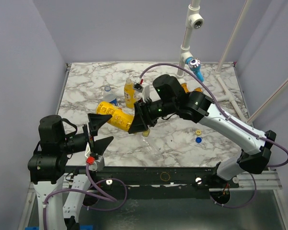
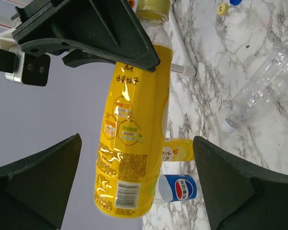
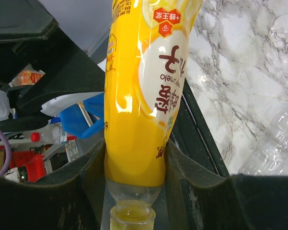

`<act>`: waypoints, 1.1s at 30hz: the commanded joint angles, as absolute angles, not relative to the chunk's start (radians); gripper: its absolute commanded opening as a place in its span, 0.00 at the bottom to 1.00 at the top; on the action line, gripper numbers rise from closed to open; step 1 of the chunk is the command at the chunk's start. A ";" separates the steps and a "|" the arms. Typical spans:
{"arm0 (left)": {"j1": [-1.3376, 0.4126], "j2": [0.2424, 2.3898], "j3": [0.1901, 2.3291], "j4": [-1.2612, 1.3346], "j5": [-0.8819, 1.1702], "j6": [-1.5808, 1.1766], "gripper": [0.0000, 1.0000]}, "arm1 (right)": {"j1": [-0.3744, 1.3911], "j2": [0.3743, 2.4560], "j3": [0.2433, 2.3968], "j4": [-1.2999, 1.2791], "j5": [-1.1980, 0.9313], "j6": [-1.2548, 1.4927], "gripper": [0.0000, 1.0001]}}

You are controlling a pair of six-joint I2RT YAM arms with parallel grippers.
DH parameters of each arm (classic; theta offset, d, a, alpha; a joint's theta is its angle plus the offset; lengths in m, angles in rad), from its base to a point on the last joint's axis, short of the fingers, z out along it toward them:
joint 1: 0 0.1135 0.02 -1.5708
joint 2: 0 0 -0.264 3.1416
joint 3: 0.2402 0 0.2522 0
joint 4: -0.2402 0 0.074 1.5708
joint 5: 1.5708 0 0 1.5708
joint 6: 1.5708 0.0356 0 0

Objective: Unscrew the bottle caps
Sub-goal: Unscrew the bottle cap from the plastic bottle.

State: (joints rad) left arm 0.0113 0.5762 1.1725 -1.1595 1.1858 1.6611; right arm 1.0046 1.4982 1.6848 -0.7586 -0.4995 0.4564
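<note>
Nearest the lens in the left wrist view, the left tool (image 2: 137, 137) spreads its two black fingers wide, gripping nothing. In line with the gap, touching neither finger, hangs a yellow-labelled plastic drink bottle (image 2: 134, 124), base toward that tool. The right tool (image 3: 134, 165) is clamped narrow round its shoulder and holds it sideways above the white marbled worktop (image 1: 86, 81). Its small ribbed yellow screw cap (image 2: 153, 5) sits on the neck, past the right fingers, and shows from overhead. Beyond stand a second yellow bottle (image 1: 129, 93) and a clear bottle with a blue Pepsi label (image 1: 110, 99). A plain clear bottle (image 1: 151, 143) lies on its side under the right arm. A loose yellow cap (image 1: 198, 132) and a loose blue cap (image 1: 198, 140) lie just beside each other, well apart from the bottles.
</note>
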 commanded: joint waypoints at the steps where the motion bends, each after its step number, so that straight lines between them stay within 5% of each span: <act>1: 0.017 0.571 1.158 -1.150 1.250 1.635 0.99 | 1.044 1.548 1.774 -0.792 -0.540 0.422 0.24; 10: 0.017 0.653 1.149 -1.136 1.172 1.622 0.97 | 1.084 1.626 1.829 -0.783 -0.555 0.399 0.24; 21: 0.018 0.623 1.106 -1.175 1.157 1.600 0.70 | 1.096 1.689 1.919 -0.811 -0.582 0.357 0.25; 26: 0.017 0.640 1.122 -1.188 1.131 1.587 0.50 | 1.096 1.707 1.959 -0.816 -0.561 0.337 0.39; 29: 0.018 0.648 1.134 -1.170 1.119 1.526 0.30 | 1.095 1.703 1.994 -0.827 -0.453 0.320 0.62; 33: 0.017 0.612 1.104 -0.972 1.109 1.225 0.28 | 1.095 1.655 2.041 -0.808 -0.207 0.287 0.89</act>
